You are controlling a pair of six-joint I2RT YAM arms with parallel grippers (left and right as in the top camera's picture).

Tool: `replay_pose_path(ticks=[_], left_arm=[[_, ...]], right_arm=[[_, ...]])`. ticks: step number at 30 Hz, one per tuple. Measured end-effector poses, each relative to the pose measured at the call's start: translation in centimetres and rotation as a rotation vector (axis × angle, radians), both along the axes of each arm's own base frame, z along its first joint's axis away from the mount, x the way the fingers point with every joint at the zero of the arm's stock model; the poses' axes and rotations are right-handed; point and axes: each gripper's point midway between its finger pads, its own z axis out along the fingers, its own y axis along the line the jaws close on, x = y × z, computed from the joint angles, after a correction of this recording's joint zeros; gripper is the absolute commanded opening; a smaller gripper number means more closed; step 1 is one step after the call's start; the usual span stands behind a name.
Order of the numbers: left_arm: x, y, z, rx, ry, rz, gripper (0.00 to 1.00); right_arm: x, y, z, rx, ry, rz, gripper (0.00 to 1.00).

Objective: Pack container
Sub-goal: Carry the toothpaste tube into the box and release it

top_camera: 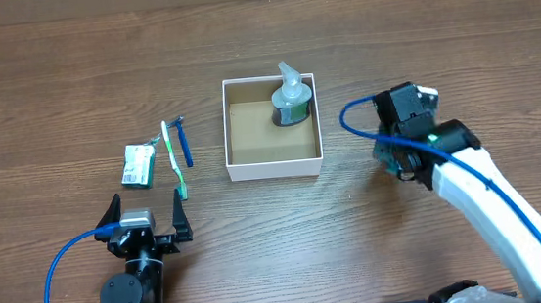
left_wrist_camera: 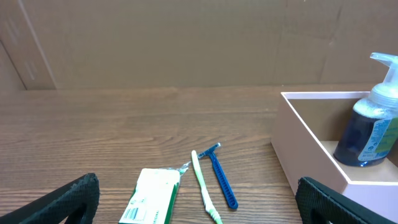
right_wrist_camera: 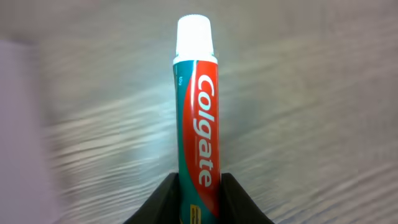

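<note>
The container [top_camera: 275,168] is a square white-walled box with a brown inside, at the table's middle. A clear pump bottle [top_camera: 293,102] with dark liquid stands in its far right corner. My right gripper [top_camera: 396,163] hovers just right of the box. In the right wrist view it [right_wrist_camera: 199,186] is shut on a red and teal Colgate toothpaste tube [right_wrist_camera: 198,112], white cap pointing away. My left gripper [top_camera: 147,216] is open and empty near the front left. Its wrist view shows the box wall [left_wrist_camera: 311,140] and the bottle [left_wrist_camera: 370,127].
A green-white packet [top_camera: 137,166], a green-white toothbrush [top_camera: 173,160] and a blue razor [top_camera: 184,141] lie left of the box, ahead of my left gripper. They show in the left wrist view: packet [left_wrist_camera: 152,196], toothbrush [left_wrist_camera: 204,186], razor [left_wrist_camera: 221,177].
</note>
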Motion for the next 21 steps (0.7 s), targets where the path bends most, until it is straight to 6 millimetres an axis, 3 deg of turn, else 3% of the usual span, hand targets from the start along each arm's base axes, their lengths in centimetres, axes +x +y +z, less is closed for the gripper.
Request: replay_pose_path(ticks=[2,4,7,15,21], left_arm=[[0.0,0.0,0.0,0.000,0.000,0.000,1.00],[0.0,0.0,0.0,0.000,0.000,0.000,1.00],[0.0,0.0,0.0,0.000,0.000,0.000,1.00],[0.0,0.0,0.0,0.000,0.000,0.000,1.00],[0.0,0.0,0.0,0.000,0.000,0.000,1.00]], right_arm=[[0.1,2.6,3.4,0.043,-0.079,0.086,0.22],[-0.3,4.8,5.7,0.088,-0.140,0.156,0.22],[-1.3,7.8,7.5,0.153,-0.184,0.246,0.22],[-1.5,14.0,6.4,0.236,-0.177,0.382,0.22],[-0.7,16.4,4.3,0.250,-0.146,0.416,0.22]])
